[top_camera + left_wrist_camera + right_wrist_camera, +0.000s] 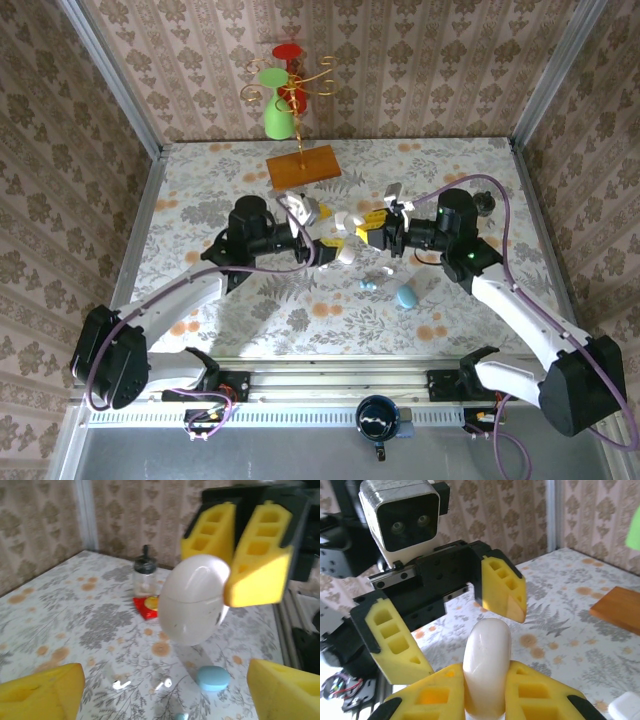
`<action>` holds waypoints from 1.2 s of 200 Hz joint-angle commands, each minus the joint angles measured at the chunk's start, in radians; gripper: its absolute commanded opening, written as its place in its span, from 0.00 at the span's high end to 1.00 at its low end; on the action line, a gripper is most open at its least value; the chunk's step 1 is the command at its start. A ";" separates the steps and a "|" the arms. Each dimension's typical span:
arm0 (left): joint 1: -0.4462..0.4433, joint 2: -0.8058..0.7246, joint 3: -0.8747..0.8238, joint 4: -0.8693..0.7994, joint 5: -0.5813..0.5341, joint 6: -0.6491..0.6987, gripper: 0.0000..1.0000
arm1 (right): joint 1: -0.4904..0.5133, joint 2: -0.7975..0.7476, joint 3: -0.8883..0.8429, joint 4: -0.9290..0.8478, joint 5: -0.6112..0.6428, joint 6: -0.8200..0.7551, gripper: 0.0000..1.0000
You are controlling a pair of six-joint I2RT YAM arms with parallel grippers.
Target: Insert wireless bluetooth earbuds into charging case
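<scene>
Item: glossy white egg-shaped charging case (486, 665), clamped in right tool (485, 697) above floral surface (60, 615). Left tool (450, 615) faced it, jaws apart. Tiny white earbuds (120, 684) lay loose on surface below.

Lab booth — wallpaper panels (420, 70), aluminium rail (330, 385); floral tabletop (200, 190)

Nose to nose, left pincer (324, 248) and right pincer (364, 234) — white case (345, 253) between.

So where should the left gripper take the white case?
Probably the free rounded end of the white case, the half jutting out of the shut right gripper, approached head-on by the open left gripper; the other half is clamped and covered.
</scene>
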 commanded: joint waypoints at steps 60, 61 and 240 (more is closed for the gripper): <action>-0.025 0.019 -0.058 0.288 0.276 -0.053 0.40 | 0.000 0.004 0.077 -0.049 -0.190 -0.041 0.84; -0.025 0.020 -0.057 0.289 0.277 -0.054 0.40 | 0.000 0.005 0.078 -0.049 -0.191 -0.041 0.85; -0.040 0.072 -0.026 0.286 0.343 -0.117 0.83 | 0.018 0.082 0.168 -0.239 -0.209 -0.195 0.86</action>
